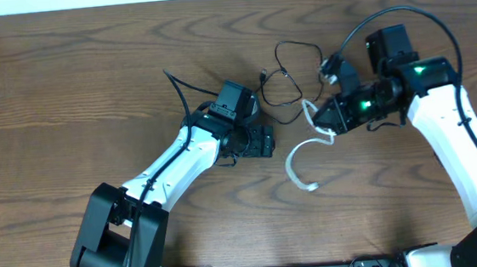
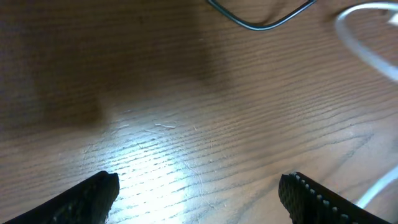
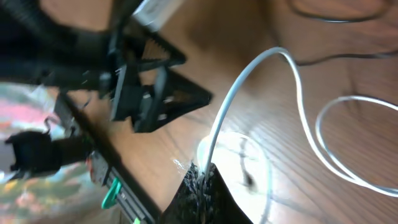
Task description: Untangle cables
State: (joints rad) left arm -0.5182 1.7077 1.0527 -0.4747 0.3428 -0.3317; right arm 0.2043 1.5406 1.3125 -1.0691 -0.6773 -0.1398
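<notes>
- Right gripper (image 3: 202, 180): jaws closed, pinching white cable (image 3: 249, 74); right of centre, overhead view.
- White cable: runs from pinch, curls down to free plug end over centre of table (image 1: 64, 87).
- Black cable (image 2: 261, 26): loose loops, upper centre, overhead view.
- Left gripper (image 2: 199, 186): jaws wide, nothing between; just left of cables.

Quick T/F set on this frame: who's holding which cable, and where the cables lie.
1. The right fingers are shut on the white cable. True.
2. The left fingers hold the black cable. False: they stand open over the bare table, holding nothing.
3. The black cable lies on the table ahead of the left fingers. True.
4. The white cable's free end hangs off the table edge. False: it hangs in the air over the tabletop.
</notes>
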